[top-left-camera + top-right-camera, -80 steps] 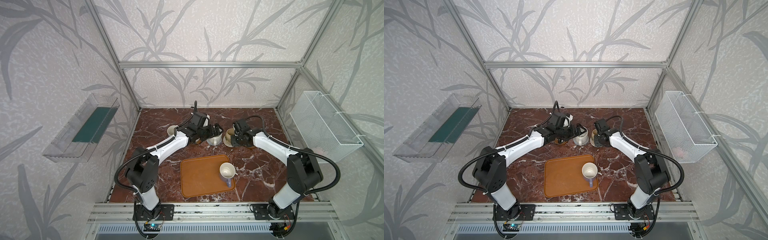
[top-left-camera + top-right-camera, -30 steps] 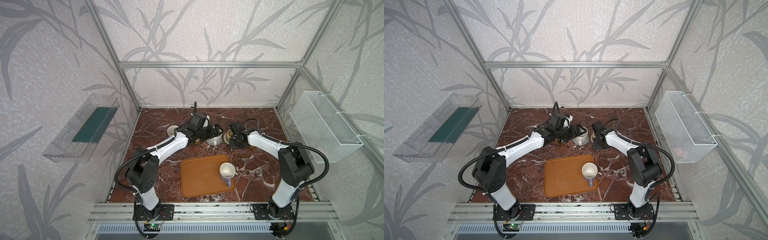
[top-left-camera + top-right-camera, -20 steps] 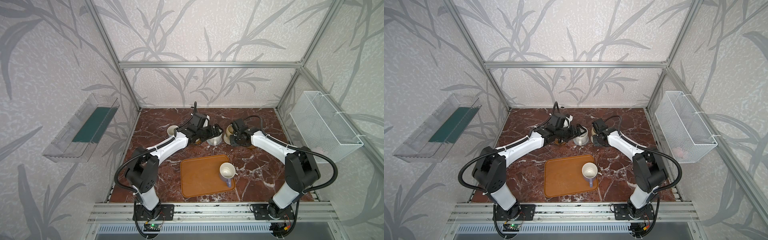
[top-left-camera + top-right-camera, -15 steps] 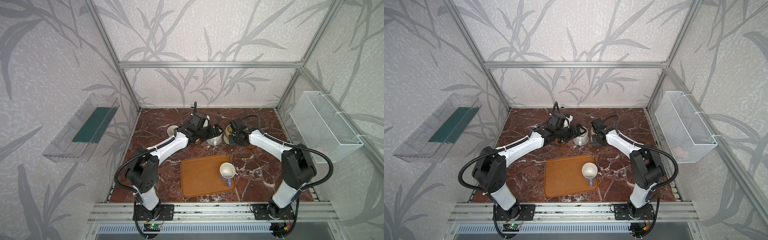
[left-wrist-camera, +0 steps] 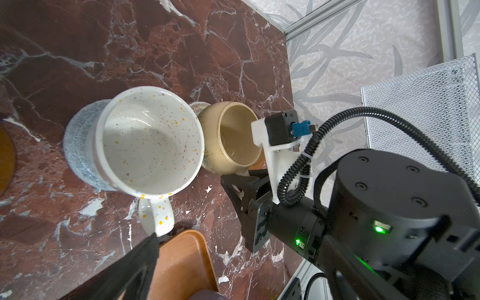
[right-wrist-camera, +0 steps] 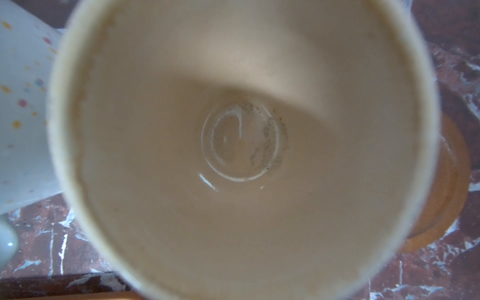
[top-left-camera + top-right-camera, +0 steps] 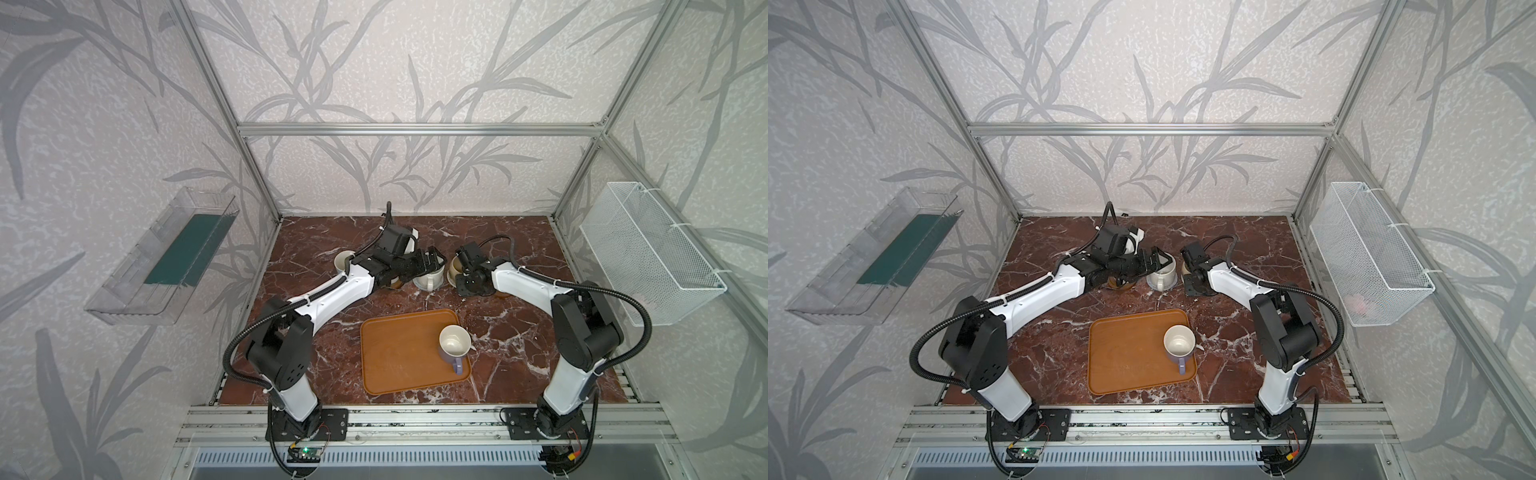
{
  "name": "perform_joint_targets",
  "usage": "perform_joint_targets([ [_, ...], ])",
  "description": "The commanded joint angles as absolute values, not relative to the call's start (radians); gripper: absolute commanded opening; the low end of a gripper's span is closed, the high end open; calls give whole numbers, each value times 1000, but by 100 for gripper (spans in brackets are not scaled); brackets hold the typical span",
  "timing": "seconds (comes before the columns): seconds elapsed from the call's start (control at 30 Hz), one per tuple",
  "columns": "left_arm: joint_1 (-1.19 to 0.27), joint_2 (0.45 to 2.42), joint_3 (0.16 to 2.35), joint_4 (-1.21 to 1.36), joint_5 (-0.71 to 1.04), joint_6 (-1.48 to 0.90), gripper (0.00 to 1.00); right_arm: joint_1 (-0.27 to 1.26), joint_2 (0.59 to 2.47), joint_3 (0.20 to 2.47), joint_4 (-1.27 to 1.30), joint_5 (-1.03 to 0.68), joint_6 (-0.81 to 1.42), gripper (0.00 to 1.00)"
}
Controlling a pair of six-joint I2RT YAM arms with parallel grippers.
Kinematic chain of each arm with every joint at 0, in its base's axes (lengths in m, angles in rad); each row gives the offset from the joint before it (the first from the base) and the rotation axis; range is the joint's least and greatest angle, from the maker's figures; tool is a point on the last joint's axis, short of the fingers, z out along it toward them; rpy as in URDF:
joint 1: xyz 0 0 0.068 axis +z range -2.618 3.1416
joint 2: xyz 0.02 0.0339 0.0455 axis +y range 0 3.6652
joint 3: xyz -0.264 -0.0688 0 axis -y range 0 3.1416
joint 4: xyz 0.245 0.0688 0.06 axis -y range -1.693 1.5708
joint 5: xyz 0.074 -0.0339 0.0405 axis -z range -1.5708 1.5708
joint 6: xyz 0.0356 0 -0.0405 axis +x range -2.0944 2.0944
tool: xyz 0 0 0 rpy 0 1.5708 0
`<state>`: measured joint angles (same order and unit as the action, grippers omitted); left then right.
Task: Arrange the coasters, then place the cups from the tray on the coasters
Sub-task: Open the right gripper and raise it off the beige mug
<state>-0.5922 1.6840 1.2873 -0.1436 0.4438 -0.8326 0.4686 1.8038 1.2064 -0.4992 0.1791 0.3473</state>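
Cream-beige rounded mug [image 5: 231,137]: stands beside the speckled white mug [image 5: 148,140], directly under the right wrist camera, its handle at the right gripper [image 5: 240,181].
Right gripper: shut on that handle.
Speckled mug: sits on a grey-blue coiled rope coaster [image 5: 78,145], below the left gripper [image 7: 430,261].
Left gripper: jaws wide apart, holding nothing.
Lavender mug [image 7: 454,345]: on the orange-brown tray [image 7: 399,353], well apart from both grippers.

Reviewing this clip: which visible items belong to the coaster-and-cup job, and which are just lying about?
Part of the job:
- tray
- lavender mug, on the tray
- speckled white mug, on the grey-blue rope coaster
- cream-beige mug, over the pale beige coaster

Just lying about:
- wire basket on the wall
- clear wall bin
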Motion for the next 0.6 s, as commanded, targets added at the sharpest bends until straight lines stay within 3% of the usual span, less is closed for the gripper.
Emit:
perform_joint_targets([
  [0.0,-587,1642,1273,-138,442,-833,99,472,1778,1191,-470,191,350,20],
  [0.3,-586,1621,1258,-138,439,-834,99,472,1713,1190,-509,176,354,45],
  [0.4,-586,1607,1255,-152,437,-836,99,474,1634,1162,-518,205,388,64],
  [0.57,-586,1560,1254,-203,449,-824,99,472,1529,1143,-570,192,407,67],
])
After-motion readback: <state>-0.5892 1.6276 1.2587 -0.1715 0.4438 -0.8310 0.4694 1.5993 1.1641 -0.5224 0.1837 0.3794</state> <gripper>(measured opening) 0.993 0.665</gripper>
